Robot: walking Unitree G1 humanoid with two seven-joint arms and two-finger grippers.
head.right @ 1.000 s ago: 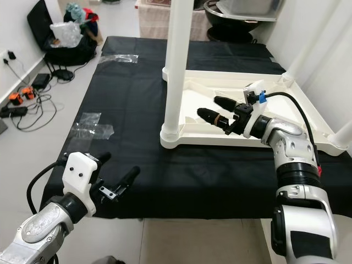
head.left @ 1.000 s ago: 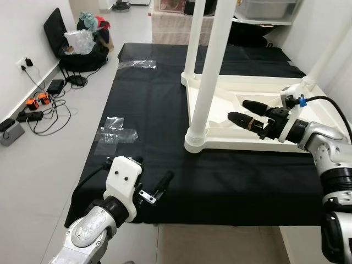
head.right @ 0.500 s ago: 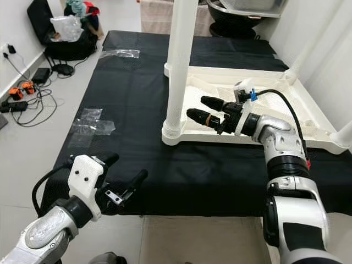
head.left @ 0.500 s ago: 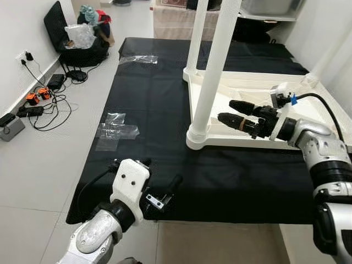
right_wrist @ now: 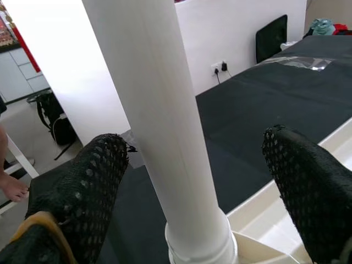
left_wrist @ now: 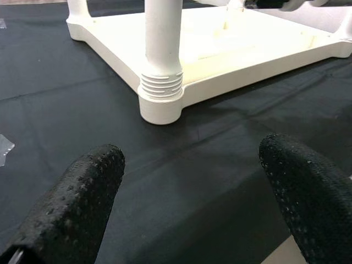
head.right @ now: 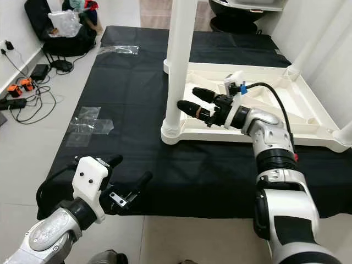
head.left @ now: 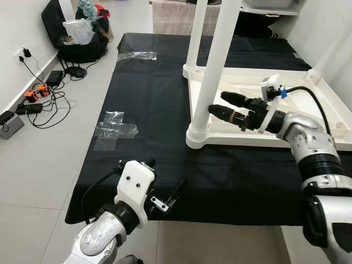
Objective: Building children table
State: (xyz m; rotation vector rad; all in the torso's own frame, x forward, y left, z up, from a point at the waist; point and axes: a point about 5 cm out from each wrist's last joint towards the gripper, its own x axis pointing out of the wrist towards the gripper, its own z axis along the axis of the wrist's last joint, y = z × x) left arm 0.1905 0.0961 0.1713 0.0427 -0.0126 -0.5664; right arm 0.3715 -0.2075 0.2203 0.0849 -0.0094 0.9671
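The white children's table top (head.left: 275, 144) lies upside down on a black cloth (head.left: 148, 110). Two white legs stand up from it: a near one (head.left: 212, 82) and a far one (head.left: 197, 33). My right gripper (head.left: 218, 102) is open and level over the table top, its fingertips at the near leg's side. In the right wrist view the near leg (right_wrist: 159, 110) stands in the gap between the fingers (right_wrist: 93, 187). My left gripper (head.left: 164, 177) is open and empty, low over the cloth's near edge. In the left wrist view it faces the leg's ribbed base (left_wrist: 160, 93).
A third leg (head.left: 330, 49) rises at the table top's far right corner. Cables and power strips (head.left: 33, 99) lie on the floor at left, near a black bag with clothes (head.left: 77, 38). Clear tape (head.left: 113, 129) marks the cloth's left edge. A person's foot (right_wrist: 11, 187) shows on the floor.
My right gripper has reached left across the table top, up to the near leg. The head camera has shifted, and the left gripper stays open over the cloth's near edge.
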